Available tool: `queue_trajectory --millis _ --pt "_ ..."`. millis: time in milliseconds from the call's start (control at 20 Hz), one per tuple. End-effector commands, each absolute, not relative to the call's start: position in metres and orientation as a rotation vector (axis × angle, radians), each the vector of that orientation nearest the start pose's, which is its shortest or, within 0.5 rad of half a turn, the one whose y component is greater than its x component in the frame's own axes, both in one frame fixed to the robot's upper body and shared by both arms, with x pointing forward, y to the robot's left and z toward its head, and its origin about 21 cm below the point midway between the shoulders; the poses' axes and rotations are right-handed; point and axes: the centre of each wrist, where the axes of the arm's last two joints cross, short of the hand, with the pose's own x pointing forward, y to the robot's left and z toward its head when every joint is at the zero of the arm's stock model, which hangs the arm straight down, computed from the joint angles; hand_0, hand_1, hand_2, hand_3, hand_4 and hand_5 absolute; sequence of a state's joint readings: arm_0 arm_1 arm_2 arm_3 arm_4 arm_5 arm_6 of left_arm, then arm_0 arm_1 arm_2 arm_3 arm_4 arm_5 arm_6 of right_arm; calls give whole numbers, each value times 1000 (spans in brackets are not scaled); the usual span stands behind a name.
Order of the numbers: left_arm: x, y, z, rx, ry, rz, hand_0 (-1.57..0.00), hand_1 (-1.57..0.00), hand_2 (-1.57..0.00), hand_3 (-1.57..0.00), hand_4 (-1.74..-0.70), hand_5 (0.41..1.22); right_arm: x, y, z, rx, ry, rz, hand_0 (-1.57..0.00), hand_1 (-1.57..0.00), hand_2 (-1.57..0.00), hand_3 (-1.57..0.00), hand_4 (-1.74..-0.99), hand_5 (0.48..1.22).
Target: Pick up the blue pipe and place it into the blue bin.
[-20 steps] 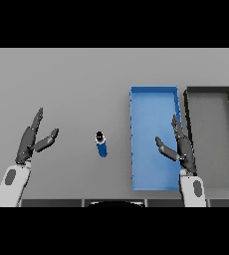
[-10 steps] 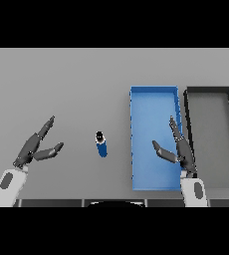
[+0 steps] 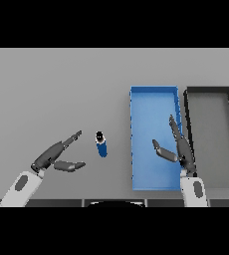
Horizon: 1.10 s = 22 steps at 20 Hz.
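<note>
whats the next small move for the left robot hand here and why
Probably ease the left robot hand rightward until its open fingers bracket the blue pipe. The pipe lies on the table, apart from the hand's fingertips and left of the blue bin. The right robot hand hovers open over the bin, farther from the pipe.

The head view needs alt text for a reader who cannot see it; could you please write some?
A blue pipe lies on a grey table, the open left hand beside it. The open right hand hovers over a blue bin; a black bin sits alongside.
</note>
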State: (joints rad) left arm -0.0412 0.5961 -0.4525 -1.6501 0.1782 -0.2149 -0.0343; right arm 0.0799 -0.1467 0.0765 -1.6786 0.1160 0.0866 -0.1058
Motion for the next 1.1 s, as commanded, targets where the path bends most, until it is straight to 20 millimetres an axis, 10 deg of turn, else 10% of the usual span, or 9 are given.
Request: queue_trajectory --millis 0,900,1050 --pt "232 251 24 -241 -1417 -836 1 1 1 1 -1097 454 228 -250 15 -74 -1687 315 1 1 1 1 -1257 617" --pt "269 151 -19 -442 -1441 -815 1 1 -19 -18 -1109 507 217 -253 10 -71 -1673 286 1 1 1 1 -1267 600" --pt "271 147 -23 -495 -1442 -708 -187 -348 -481 -519 -1253 730 218 -255 13 -79 -1671 283 1 1 1 1 -1260 600"
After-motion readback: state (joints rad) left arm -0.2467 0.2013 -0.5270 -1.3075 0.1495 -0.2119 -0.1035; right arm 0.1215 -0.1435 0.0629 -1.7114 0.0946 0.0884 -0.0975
